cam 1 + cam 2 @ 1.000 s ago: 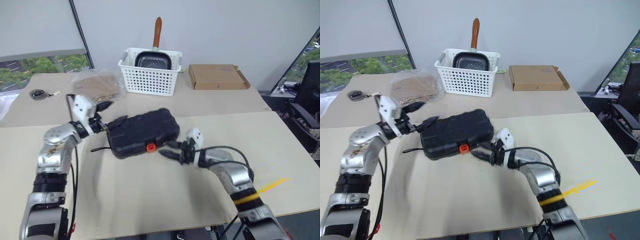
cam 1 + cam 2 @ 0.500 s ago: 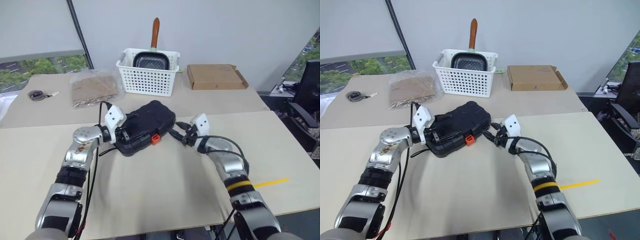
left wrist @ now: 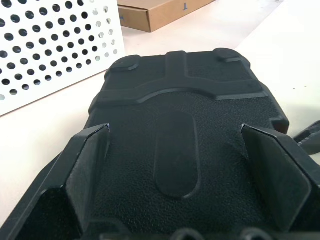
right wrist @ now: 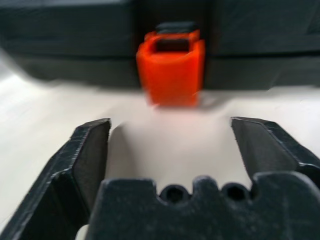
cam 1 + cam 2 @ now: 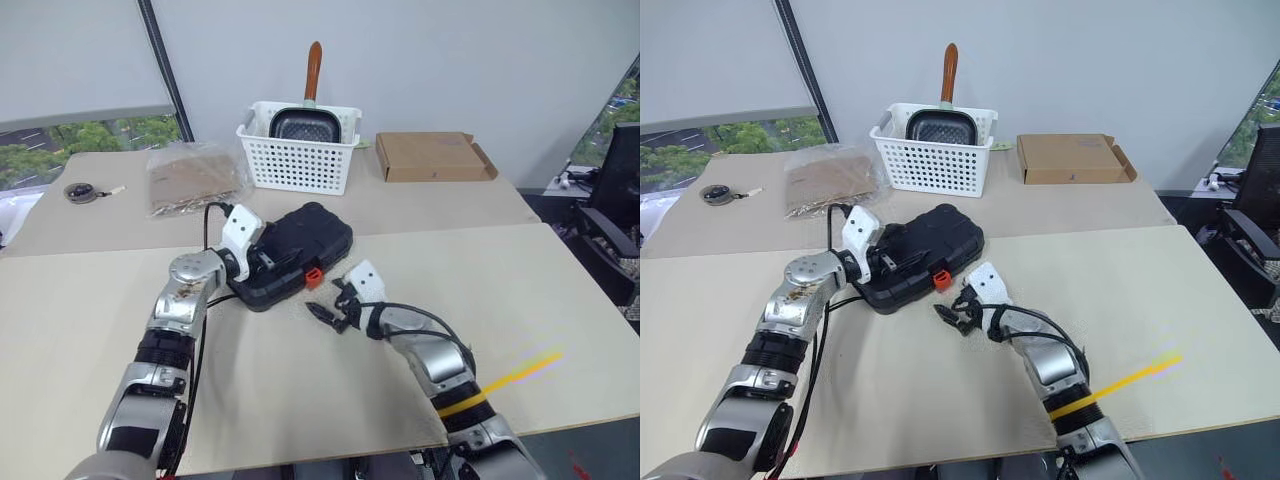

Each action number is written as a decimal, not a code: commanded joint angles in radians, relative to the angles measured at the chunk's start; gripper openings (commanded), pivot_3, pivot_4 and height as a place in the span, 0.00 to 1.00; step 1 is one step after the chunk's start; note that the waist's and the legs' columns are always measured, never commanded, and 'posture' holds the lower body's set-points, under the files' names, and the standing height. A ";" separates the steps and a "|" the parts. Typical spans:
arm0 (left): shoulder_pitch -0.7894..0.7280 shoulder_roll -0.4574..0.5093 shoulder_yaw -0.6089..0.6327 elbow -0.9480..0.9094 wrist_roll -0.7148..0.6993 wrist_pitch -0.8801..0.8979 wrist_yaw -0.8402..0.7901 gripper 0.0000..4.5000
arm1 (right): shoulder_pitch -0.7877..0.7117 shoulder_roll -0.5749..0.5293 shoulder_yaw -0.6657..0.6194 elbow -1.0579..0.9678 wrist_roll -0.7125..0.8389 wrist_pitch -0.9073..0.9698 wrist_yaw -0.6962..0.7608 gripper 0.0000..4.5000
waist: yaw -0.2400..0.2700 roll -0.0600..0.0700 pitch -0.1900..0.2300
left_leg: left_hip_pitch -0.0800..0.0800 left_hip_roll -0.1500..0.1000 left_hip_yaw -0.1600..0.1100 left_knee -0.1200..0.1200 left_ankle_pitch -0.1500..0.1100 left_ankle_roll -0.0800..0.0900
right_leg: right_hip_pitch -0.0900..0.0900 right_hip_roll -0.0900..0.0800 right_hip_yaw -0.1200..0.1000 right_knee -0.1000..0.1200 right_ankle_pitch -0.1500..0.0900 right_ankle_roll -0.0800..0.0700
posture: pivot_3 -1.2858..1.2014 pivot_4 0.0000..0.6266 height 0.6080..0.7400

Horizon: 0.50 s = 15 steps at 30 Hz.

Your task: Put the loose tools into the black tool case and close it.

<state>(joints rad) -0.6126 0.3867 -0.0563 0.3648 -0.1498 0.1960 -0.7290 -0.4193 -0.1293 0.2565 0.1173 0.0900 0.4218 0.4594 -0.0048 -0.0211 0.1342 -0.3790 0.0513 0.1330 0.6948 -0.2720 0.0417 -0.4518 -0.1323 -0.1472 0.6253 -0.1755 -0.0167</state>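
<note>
Since the black tool case (image 5: 293, 255) lies shut, rigid and probably weighty, the spread left tool (image 5: 262, 257) rests on its 9 o'clock end while the spread, empty right tool (image 5: 322, 312) faces the orange latch (image 4: 170, 67), the natural pinch point.

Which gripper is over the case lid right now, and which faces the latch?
The left gripper is over the black tool case lid, fingers spread. The right gripper sits open on the bare table, facing the orange latch.

The closed black tool case (image 5: 292, 256) lies between the left gripper's fingers.
</note>
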 commanded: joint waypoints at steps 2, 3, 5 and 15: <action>0.049 -0.041 -0.011 0.034 0.014 0.021 0.042 1.00 | -0.037 0.047 -0.050 0.022 0.011 -0.013 -0.057 0.98 | 0.004 0.000 0.000 | 0.000 0.000 0.000 0.000 0.000 0.000 | 0.000 0.000 0.000 0.000 0.000 0.000 | 0.52 0.24 0.70; 0.049 -0.045 -0.005 0.030 0.008 0.023 0.044 1.00 | -0.040 0.055 -0.057 0.025 0.016 -0.012 -0.062 0.98 | 0.006 0.000 0.000 | 0.000 0.000 0.000 0.000 0.000 0.000 | 0.000 0.000 0.000 0.000 0.000 0.000 | 0.52 0.24 0.70; 0.054 -0.048 -0.005 0.025 0.018 0.027 0.055 1.00 | -0.044 0.055 -0.052 0.027 0.005 -0.022 -0.060 0.86 | 0.006 0.000 0.000 | -0.001 0.000 0.000 0.000 0.000 0.000 | 0.000 0.000 0.000 0.000 0.000 0.000 | 0.52 0.24 0.70; 0.083 -0.044 -0.026 0.026 0.057 0.009 0.076 1.00 | 0.002 0.012 -0.008 -0.093 -0.034 -0.005 -0.034 0.28 | 0.006 0.001 0.000 | -0.002 0.000 -0.001 0.000 0.000 0.000 | 0.000 0.000 0.000 -0.001 0.000 0.000 | 0.52 0.24 0.70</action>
<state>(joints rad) -0.5815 0.3470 -0.0404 0.3291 -0.1260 0.1771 -0.6558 -0.4138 -0.1105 0.2603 0.1082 0.0588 0.4223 0.4318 0.0012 -0.0202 0.1337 -0.3810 0.0508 0.1316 0.6946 -0.2724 0.0424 -0.4520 -0.1321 -0.1476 0.6237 -0.1757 -0.0167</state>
